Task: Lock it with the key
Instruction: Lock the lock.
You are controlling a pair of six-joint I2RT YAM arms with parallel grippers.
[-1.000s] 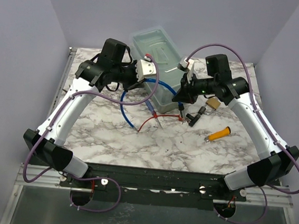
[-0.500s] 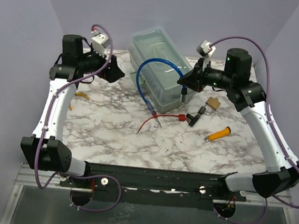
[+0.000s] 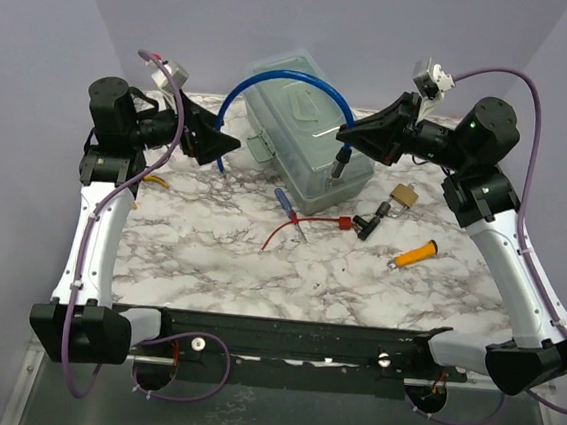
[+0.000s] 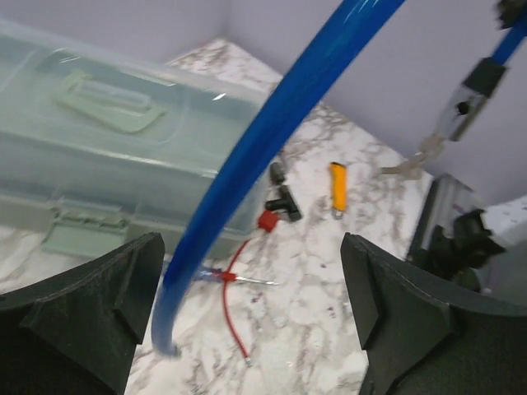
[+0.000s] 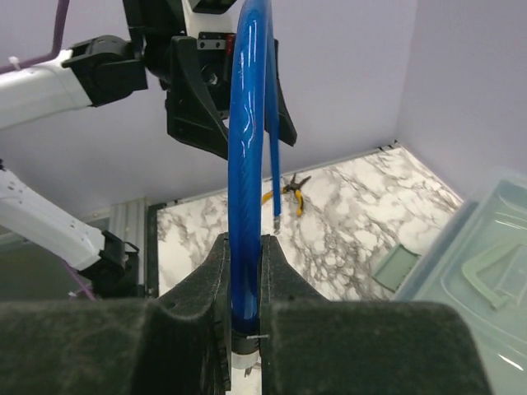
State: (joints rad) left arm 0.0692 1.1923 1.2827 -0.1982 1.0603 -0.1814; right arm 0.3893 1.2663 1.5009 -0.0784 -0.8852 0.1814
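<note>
The small brass lock (image 3: 403,196) lies on the marble table to the right of the clear box, with no gripper touching it. I cannot make out the key with certainty. My right gripper (image 3: 343,136) (image 5: 245,247) hangs above the box's right end. It is shut on one end of a blue cable (image 3: 286,80) (image 5: 247,123), which arches over the box. The cable's free end (image 4: 167,341) dangles between the fingers of my left gripper (image 3: 220,144) (image 4: 251,247), which is open and holds nothing.
A clear plastic box (image 3: 307,124) (image 4: 107,140) stands at the back centre. In front of it lie a blue-and-red screwdriver (image 3: 286,203), a red wire (image 3: 292,228), a black connector (image 3: 368,223) and an orange handle (image 3: 415,253). Yellow-handled pliers (image 3: 151,178) (image 5: 288,189) lie at the far left.
My left gripper opened, let go of the blue cable and swung back to the left. My right gripper rose, lifting its end of the cable into a high arc.
</note>
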